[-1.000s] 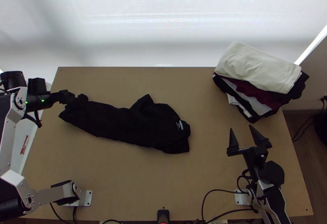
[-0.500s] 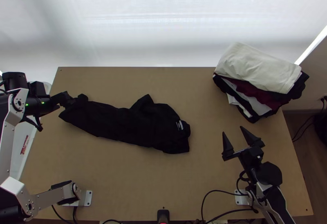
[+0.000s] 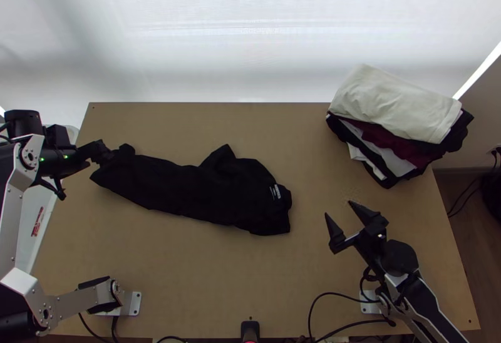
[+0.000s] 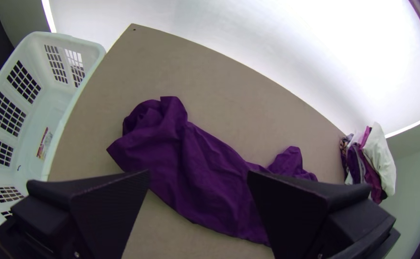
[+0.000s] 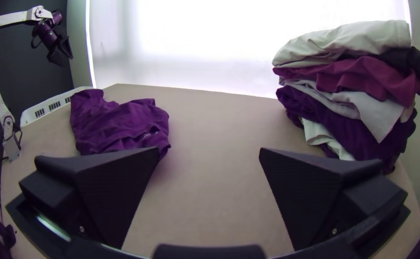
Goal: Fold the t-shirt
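Observation:
A dark t-shirt (image 3: 188, 186) lies bunched in a long strip across the table's left and middle, a small label near its right end; it looks purple in the wrist views. My left gripper (image 3: 105, 154) is over the shirt's left end in the top view. In the left wrist view the left gripper (image 4: 198, 177) is open, the shirt (image 4: 205, 168) beyond its parted fingers. Right of the shirt and apart from it, my right gripper (image 3: 338, 208) stands open with nothing between its fingers. The right wrist view has the right gripper (image 5: 209, 151) wide apart, the shirt (image 5: 118, 122) farther off.
A stack of folded clothes (image 3: 394, 108), a cream one on top, sits at the table's back right corner. A white basket (image 4: 51, 100) stands beside the table's left edge. Cables (image 3: 313, 299) run along the near edge.
My right gripper has moved left and slightly toward the near edge, tilting more to the left. The left gripper shifted slightly at first, then kept nearly still. The shirt has not moved.

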You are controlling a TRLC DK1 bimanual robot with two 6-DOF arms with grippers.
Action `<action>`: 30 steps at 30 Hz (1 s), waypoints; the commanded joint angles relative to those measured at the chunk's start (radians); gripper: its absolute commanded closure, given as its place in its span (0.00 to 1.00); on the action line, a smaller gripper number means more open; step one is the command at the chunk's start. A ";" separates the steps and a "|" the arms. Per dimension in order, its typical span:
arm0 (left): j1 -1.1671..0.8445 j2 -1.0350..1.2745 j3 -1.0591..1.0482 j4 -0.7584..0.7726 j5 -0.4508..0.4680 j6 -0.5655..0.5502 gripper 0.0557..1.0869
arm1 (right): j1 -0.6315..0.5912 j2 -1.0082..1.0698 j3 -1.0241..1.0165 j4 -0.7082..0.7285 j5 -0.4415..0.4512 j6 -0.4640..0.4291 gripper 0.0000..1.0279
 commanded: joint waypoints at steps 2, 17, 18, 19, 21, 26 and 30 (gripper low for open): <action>0.008 0.014 0.006 0.017 -0.003 -0.011 0.05 | 0.037 0.104 0.102 0.002 -0.001 0.004 0.04; -0.023 -0.003 -0.015 0.075 -0.003 -0.068 0.05 | 0.118 0.857 0.684 -0.070 -0.153 -0.105 0.04; -0.023 -0.005 -0.020 0.080 -0.003 -0.069 0.05 | 0.127 0.902 0.719 -0.070 -0.159 -0.103 0.05; -0.023 -0.008 -0.024 0.081 -0.003 -0.071 0.05 | 0.136 0.948 0.757 -0.070 -0.159 -0.100 0.05; -0.021 -0.020 -0.035 0.089 -0.003 -0.069 0.05 | 0.144 1.044 0.839 -0.081 -0.174 -0.085 0.05; -0.015 -0.057 -0.061 0.103 -0.003 -0.068 0.05 | 0.150 1.302 1.067 -0.179 -0.214 -0.022 0.05; -0.013 -0.086 -0.078 0.110 -0.003 -0.065 0.05 | 0.156 1.454 1.224 -0.230 -0.268 0.030 0.05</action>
